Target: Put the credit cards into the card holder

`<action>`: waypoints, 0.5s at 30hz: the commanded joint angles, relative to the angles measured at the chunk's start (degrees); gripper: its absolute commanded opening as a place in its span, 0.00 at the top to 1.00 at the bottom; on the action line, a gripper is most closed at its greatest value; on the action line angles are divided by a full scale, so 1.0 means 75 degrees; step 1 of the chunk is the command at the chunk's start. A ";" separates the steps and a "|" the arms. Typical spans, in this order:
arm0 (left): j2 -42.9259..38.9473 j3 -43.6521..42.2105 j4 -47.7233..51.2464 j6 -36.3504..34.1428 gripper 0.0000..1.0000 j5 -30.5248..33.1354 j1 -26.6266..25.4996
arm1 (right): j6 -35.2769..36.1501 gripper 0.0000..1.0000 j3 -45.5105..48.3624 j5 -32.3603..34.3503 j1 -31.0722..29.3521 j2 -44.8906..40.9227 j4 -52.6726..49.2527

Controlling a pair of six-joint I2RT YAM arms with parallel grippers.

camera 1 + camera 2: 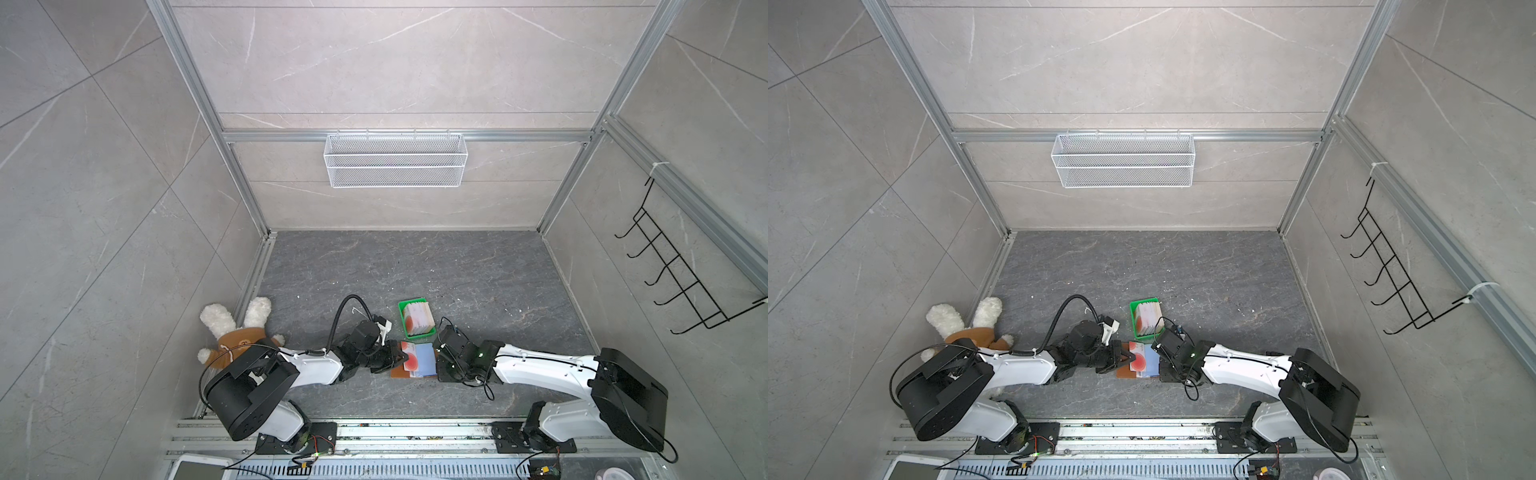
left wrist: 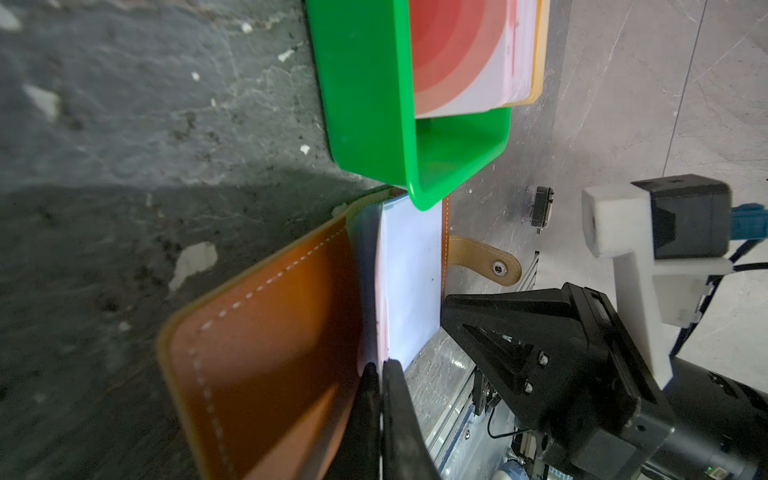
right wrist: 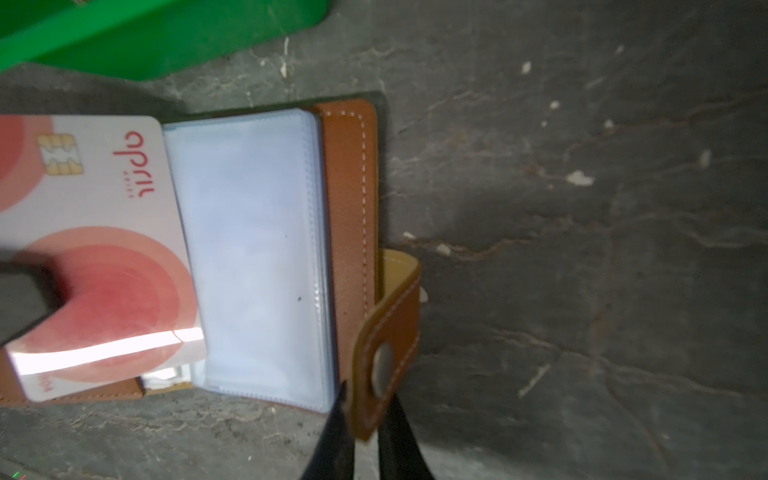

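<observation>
The working surface is a dark grey, veined slab (image 1: 415,266) flecked with pale chips. Pale stone-look walls and aluminium framing box it in. A white wire basket (image 1: 395,160) hangs on the back wall and a black hook rack (image 1: 673,274) on the right one. A plush toy (image 1: 232,332) lies against the left wall, partly hidden by the left arm.

Near the front, the card holder (image 3: 349,187) lies open between the two arms, with its clear sleeves (image 3: 253,249) facing up. Close behind it sits a green tray (image 2: 365,104) with the credit cards (image 2: 465,54) stacked in it.

The left gripper (image 2: 380,368) is clamped on a single card (image 3: 104,199) that lies over the holder's left half. The right gripper (image 3: 368,403) is beside the snap tab (image 3: 386,332). In both top views the two wrists crowd in from either side and cover the holder's edges.
</observation>
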State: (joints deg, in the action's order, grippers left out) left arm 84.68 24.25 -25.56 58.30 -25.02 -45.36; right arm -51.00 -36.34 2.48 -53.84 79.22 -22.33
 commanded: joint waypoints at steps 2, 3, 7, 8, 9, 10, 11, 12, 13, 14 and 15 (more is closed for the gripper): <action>0.0121 0.0045 -0.0166 0.0009 1.00 -0.0207 0.0025 | -0.0126 0.85 -0.0136 0.0261 -0.0075 0.0084 -0.0222; 0.0108 0.0028 -0.0160 0.0025 1.00 -0.0209 0.0025 | -0.0125 0.85 -0.0138 0.0267 -0.0071 0.0078 -0.0240; 0.0081 0.0005 0.0086 0.0111 1.00 -0.0192 0.0023 | -0.0125 0.85 -0.0154 0.0336 -0.0075 0.0066 -0.0298; 0.0077 -0.0016 0.0114 0.0152 1.00 -0.0192 0.0016 | -0.0137 0.85 -0.0161 0.0366 -0.0068 0.0076 -0.0321; 0.0062 -0.0027 0.0111 0.0188 1.00 -0.0192 0.0023 | -0.0137 0.85 -0.0159 0.0372 -0.0086 0.0086 -0.0328; 0.0033 -0.0054 0.0115 0.0215 1.00 -0.0204 0.0021 | -0.0137 0.85 -0.0159 0.0383 -0.0086 0.0098 -0.0328; -0.0001 -0.0057 0.0137 0.0229 1.00 -0.0218 0.0018 | -0.0137 0.85 -0.0154 0.0384 -0.0084 0.0124 -0.0328; -0.0030 -0.0058 0.0159 0.0231 1.00 -0.0227 0.0022 | -0.0139 0.85 -0.0153 0.0384 -0.0086 0.0143 -0.0319; -0.0063 -0.0058 0.0185 0.0231 1.00 -0.0245 0.0023 | -0.0138 0.85 -0.0154 0.0372 -0.0080 0.0168 -0.0305; -0.0094 -0.0058 0.0203 0.0222 1.00 -0.0271 0.0016 | -0.0139 0.86 -0.0137 0.0379 -0.0089 0.0191 -0.0293; -0.0115 -0.0046 0.0209 0.0228 1.00 -0.0291 0.0020 | -0.0143 0.86 -0.0139 0.0367 -0.0089 0.0199 -0.0282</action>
State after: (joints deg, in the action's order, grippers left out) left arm 84.71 24.23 -25.26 59.46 -25.78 -45.34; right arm -51.42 -36.34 3.86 -54.11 79.66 -22.79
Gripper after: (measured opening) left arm 0.045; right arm 0.144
